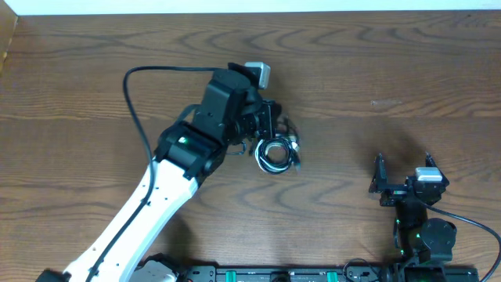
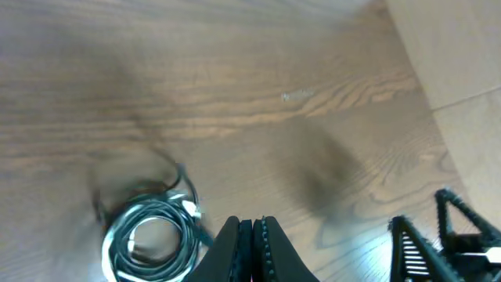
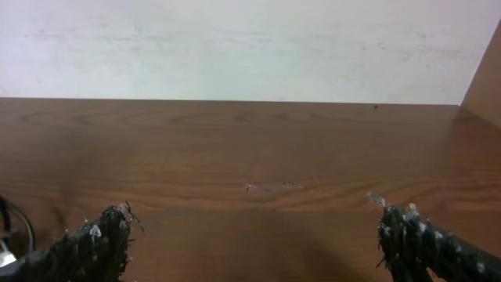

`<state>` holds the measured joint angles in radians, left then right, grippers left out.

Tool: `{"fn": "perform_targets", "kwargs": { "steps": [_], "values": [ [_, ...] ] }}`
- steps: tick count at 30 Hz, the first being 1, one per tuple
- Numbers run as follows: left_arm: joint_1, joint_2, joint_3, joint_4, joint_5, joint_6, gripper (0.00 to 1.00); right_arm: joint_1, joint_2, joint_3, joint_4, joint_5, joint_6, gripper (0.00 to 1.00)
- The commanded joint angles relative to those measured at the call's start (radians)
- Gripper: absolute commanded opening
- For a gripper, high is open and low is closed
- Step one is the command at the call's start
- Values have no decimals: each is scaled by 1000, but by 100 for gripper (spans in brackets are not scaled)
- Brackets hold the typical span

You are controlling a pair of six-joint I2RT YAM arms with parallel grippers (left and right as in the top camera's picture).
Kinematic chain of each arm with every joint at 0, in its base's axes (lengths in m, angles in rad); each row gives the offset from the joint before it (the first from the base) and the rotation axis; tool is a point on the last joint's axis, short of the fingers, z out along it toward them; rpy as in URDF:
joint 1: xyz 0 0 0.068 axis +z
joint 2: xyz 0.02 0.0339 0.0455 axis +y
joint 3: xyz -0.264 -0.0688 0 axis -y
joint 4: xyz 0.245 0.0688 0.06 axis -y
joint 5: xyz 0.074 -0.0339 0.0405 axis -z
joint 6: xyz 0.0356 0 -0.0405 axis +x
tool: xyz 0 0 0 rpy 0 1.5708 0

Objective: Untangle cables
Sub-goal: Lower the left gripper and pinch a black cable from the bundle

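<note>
The cables (image 1: 274,154) lie wound together in one small coil of black and white cords near the table's middle. In the left wrist view the coil (image 2: 153,239) is at the lower left, blurred. My left gripper (image 1: 270,123) is just beyond the coil; its jaws (image 2: 252,227) are shut with nothing between them. My right gripper (image 1: 403,166) is open and empty at the right front, well apart from the coil. Its two fingers frame bare table (image 3: 254,223). A bit of black cord shows at that view's left edge (image 3: 9,223).
The wooden table (image 1: 391,78) has a pale scuff (image 1: 383,102) at the right. A thick black arm cable (image 1: 145,78) loops behind the left arm. A wall (image 3: 235,47) runs along the far edge. My right gripper's fingers show in the left wrist view (image 2: 446,235).
</note>
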<state>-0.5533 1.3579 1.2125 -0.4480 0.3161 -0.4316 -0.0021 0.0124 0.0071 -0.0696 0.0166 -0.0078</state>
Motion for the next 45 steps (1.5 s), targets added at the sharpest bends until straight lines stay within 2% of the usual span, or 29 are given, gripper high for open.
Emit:
{"fn": "perform_targets", "kwargs": {
  "steps": [1, 8, 15, 19, 22, 26, 29, 33, 36, 38, 41, 45],
  "values": [
    [-33, 75, 4, -2, 13, -29, 7, 5, -6, -2, -3, 7, 10, 99],
    [-76, 127, 4, 27, -5, -41, 8, 5, -6, -2, -3, 7, 10, 99],
    [-79, 157, -6, -116, -177, -41, 17, 5, -6, -2, -3, 7, 10, 99],
    [-81, 235, -21, -148, -194, -42, 44, 5, -6, -2, -3, 7, 10, 99],
    [-86, 317, -21, -162, -181, -42, 48, 5, -6, -2, -3, 7, 10, 99],
    [-97, 422, -21, -140, -79, -34, 56, 5, -6, -2, -3, 7, 10, 99],
    [-108, 485, -21, -130, -76, -29, 57, 5, -6, -2, -3, 7, 10, 99],
    [-111, 502, -21, -132, -72, 35, 57, 5, -6, -2, -3, 7, 10, 99],
    [-113, 502, -21, -134, -73, 42, 57, 5, -6, -2, -3, 7, 10, 99],
    [-114, 505, -21, -131, -77, 113, 57, 5, -6, -2, -3, 7, 10, 99],
    [-114, 512, -21, -130, -137, 167, 57, 5, -6, -2, -3, 7, 10, 99],
    [-114, 513, -21, -110, -233, 169, 57, 5, -6, -2, -3, 7, 10, 99]
  ]
}}
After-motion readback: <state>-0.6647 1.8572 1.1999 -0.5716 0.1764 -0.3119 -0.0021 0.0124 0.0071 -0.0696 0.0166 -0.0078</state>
